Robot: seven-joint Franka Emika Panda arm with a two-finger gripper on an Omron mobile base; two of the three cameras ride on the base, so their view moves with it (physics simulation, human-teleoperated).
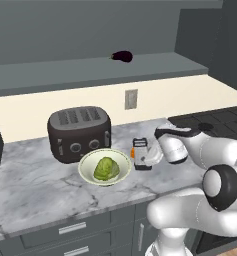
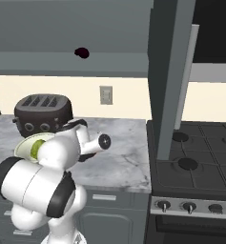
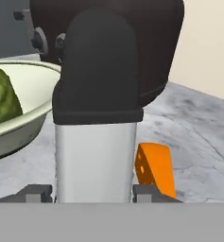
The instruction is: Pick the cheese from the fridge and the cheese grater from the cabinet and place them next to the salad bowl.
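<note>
Hand view: two-finger gripper [image 3: 94, 193] clamps silver box grater with black handle [image 3: 95, 118], upright on marble counter [image 3: 189, 132] just beside cream salad bowl [image 3: 23, 118]; orange cheese wedge [image 3: 155, 168] behind it.

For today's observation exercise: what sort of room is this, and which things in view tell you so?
A kitchen, rendered in simulation. A dark toaster stands on a marble counter beside a salad bowl holding lettuce, and a gas stove with burner knobs sits to one side.

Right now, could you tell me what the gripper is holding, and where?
The gripper holds the cheese grater by its lower silver body, one fingertip on each side.
</note>
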